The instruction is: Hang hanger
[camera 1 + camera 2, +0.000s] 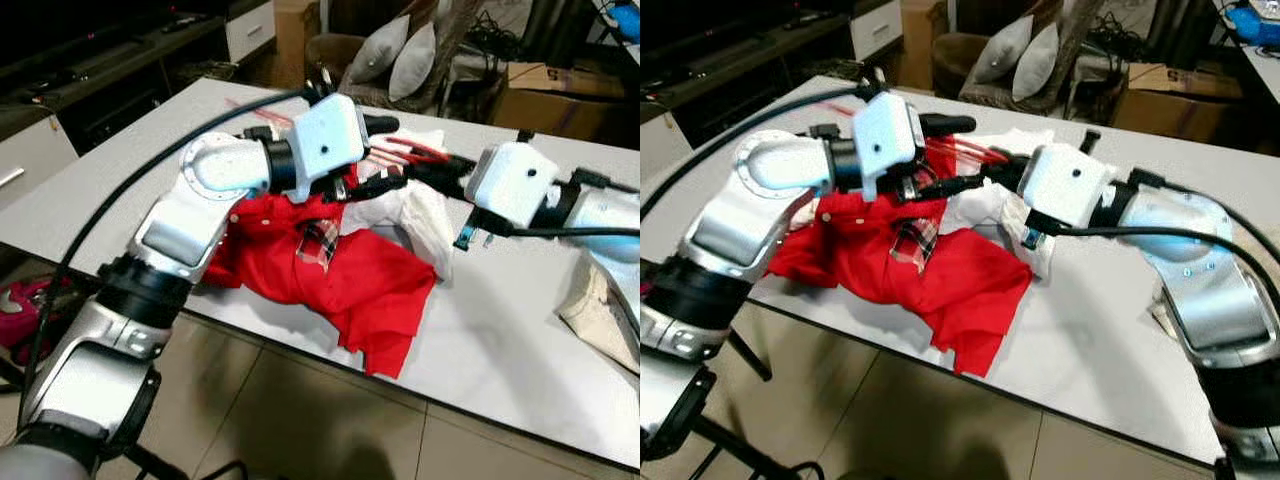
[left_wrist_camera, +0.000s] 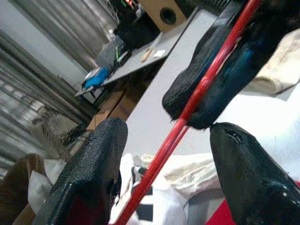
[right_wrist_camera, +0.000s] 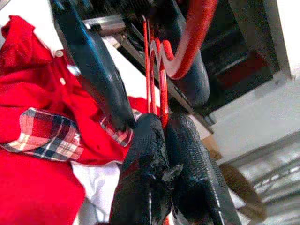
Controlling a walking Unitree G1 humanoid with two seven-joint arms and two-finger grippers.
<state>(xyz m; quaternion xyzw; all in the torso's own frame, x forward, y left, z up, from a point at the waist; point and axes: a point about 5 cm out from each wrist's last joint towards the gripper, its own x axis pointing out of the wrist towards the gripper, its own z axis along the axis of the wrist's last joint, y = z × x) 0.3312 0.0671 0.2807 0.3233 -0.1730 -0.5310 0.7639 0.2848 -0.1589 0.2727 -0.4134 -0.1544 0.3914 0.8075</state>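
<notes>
Right eye view: red hanger (image 1: 975, 152) roughly level, spanning both grippers.

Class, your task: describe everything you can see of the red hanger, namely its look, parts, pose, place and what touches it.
The red hanger is thin and glossy, seemingly plastic, with slim bars and a curved section near the top. It is held in the air above the red shirt on the white table, between both arms. The right pincer is shut on its bars. One bar passes between the left pincer's open fingers, with no clear contact visible.
</notes>
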